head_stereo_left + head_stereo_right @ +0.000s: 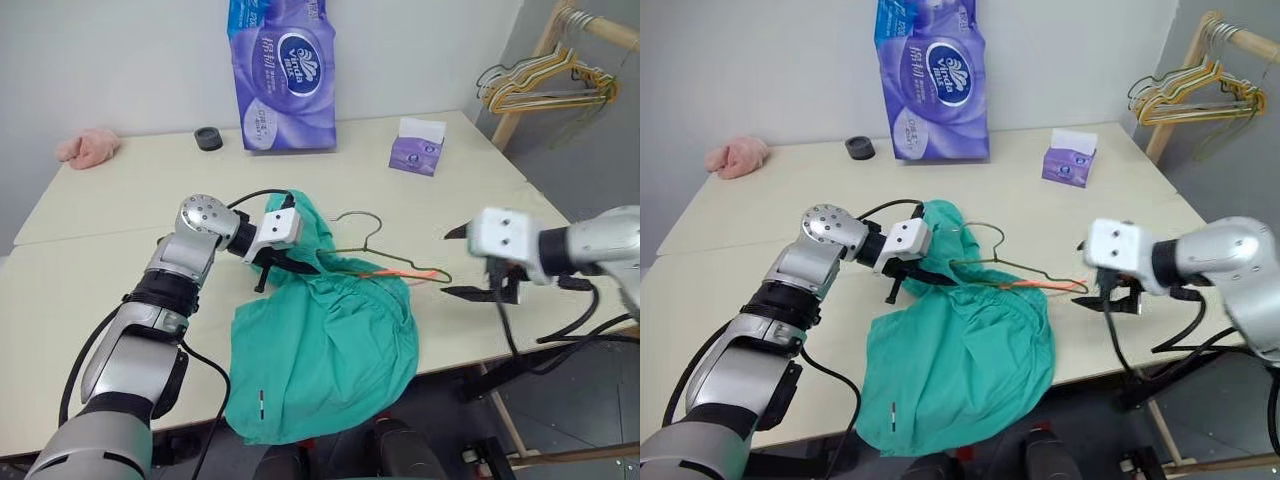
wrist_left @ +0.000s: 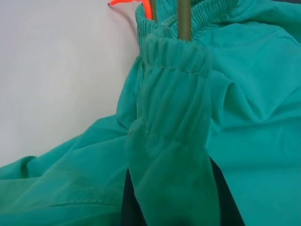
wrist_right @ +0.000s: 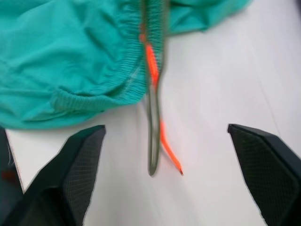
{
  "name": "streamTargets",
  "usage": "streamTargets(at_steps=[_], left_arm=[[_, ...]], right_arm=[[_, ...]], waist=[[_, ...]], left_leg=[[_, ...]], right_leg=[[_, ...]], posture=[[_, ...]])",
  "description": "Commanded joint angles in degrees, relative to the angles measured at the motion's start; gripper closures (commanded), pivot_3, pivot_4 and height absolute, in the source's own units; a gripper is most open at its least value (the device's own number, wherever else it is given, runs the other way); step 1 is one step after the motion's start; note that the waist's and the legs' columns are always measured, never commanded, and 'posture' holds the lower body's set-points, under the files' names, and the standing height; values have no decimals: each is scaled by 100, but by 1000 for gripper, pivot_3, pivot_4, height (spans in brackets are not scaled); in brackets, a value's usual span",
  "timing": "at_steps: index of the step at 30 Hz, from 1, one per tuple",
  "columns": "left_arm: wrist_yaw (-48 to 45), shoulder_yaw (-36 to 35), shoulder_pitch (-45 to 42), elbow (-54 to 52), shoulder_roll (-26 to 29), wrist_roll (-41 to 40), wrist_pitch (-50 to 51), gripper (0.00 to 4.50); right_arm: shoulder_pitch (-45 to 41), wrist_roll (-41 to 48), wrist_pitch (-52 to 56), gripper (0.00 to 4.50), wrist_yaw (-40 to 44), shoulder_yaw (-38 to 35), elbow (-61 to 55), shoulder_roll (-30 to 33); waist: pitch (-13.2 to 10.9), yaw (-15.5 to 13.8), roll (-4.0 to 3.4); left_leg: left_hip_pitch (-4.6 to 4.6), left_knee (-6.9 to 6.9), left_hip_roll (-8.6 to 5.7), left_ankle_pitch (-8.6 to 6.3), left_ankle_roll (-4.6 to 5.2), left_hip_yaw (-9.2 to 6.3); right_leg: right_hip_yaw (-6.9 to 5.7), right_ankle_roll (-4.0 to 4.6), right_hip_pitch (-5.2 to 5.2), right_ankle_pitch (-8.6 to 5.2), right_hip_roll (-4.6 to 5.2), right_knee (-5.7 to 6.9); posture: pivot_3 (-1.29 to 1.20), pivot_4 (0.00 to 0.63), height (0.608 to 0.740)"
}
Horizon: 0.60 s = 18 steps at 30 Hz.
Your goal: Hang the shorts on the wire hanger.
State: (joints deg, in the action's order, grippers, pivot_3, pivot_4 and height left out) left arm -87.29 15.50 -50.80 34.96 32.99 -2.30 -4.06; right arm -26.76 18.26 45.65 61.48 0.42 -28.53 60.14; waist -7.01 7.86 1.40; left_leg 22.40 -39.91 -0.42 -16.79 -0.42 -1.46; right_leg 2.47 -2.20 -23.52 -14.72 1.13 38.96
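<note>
The wire hanger [image 1: 385, 262] is seen at the centre of the head views, its long axis running left to right across the table [image 1: 100, 200], hook toward the back. Its left part is threaded into the waistband of the shorts [image 1: 320, 360], while its right corner pokes out bare toward centre-right, with the orange drawstring [image 1: 405, 273] lying along it. The shorts are spread in the lower centre, draped over the table's front edge.

The left gripper [image 1: 283, 262] is clenched on the bunched waistband at the hanger's left end; whether the wire itself is pinched along with the fabric cannot be settled from the left wrist view. The right gripper [image 1: 462, 262] is released, its fingers spread wide, held just right of the exposed corner and apart from it. That corner lies straight between the spread fingers in the right wrist view, so the right arm is judged the nearer one for taking it.

Nothing is seen standing between the fingers and the corner. A tissue box [image 1: 417, 145], a purple paper pack [image 1: 283, 75], a small black object [image 1: 208, 138] and a pink cloth [image 1: 88, 147] are set well apart at the upper frame; a bunch of hangers [image 1: 545, 85] is hung at upper right.
</note>
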Motion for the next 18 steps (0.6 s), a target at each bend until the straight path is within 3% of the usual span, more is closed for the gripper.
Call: streamTargets(at_steps=[1, 5, 10, 18], left_arm=[[123, -190, -6, -178, 141, -60, 45, 4500], [122, -188, 5, -197, 192, -93, 92, 4500], [132, -192, -101, -123, 171, -102, 143, 4500], [166, -181, -201, -37, 109, -97, 144, 4500]], right_arm=[[1042, 725, 1292, 147, -624, -1289, -696, -583], [2103, 931, 2000, 147, -1596, -1402, -1654, -1524], [2384, 954, 2530, 147, -2828, -746, -2334, -2794], [2279, 562, 2519, 147, -3935, 93, -1828, -3454]], waist=[[5, -18, 7], [6, -63, 3], [10, -45, 1], [11, -11, 2]], left_leg=[[1, 0, 1, 0, 0, -3], [1, 1, 2, 0, 0, -4], [-9, -2, -3, 0, 0, 6], [-5, -1, -11, 0, 0, 5]], right_leg=[[2, 0, 0, 0, -1, 3], [3, 0, -1, 0, -3, 8], [2, -1, 6, 0, -9, 9], [2, -1, 5, 0, -11, 4]], posture=[[-158, 68, 740], [-159, 73, 740], [-168, 77, 740], [-172, 77, 740]])
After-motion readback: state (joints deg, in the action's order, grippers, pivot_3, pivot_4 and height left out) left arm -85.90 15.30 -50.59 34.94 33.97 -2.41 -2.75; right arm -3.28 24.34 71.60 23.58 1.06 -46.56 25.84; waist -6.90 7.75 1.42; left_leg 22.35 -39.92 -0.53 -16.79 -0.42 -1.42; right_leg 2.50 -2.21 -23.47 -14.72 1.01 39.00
